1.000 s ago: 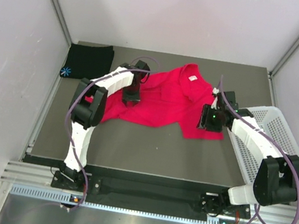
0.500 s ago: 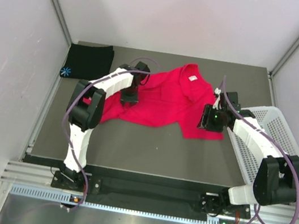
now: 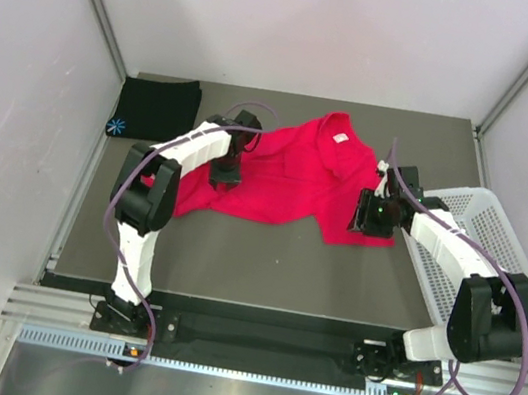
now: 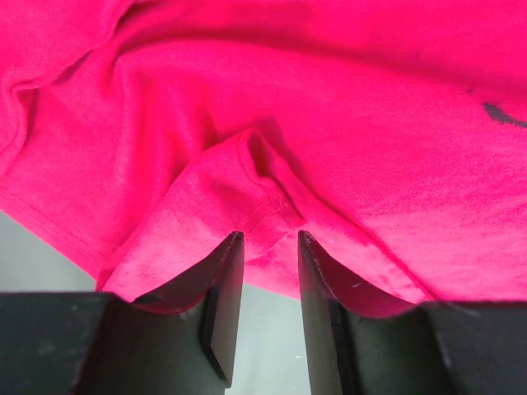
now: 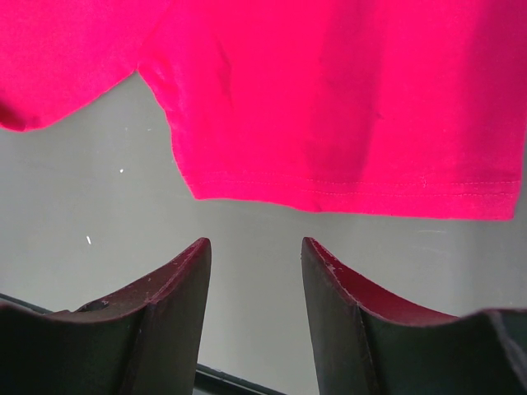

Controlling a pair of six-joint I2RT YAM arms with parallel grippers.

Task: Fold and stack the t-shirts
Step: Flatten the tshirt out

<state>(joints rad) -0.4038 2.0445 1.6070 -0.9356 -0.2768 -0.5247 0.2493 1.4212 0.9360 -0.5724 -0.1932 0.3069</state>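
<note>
The red-pink t-shirt (image 3: pixel 288 173) lies spread and rumpled in the middle of the table. My left gripper (image 3: pixel 225 173) is at its left part. In the left wrist view that gripper (image 4: pixel 270 239) is open by a narrow gap, its tips astride a raised fold at the shirt's hem (image 4: pixel 263 210). My right gripper (image 3: pixel 369 221) is at the shirt's near right corner. In the right wrist view it (image 5: pixel 255 243) is open and empty over bare table, just short of the hem (image 5: pixel 346 193). The black t-shirt (image 3: pixel 158 104) lies folded at the far left, starburst mark (image 3: pixel 117 124) showing.
A white perforated basket (image 3: pixel 488 240) stands at the table's right edge, close beside my right arm. Grey walls close in the table on the left, back and right.
My left gripper has shifted slightly left along the red shirt's edge. My right gripper has hardly moved.
</note>
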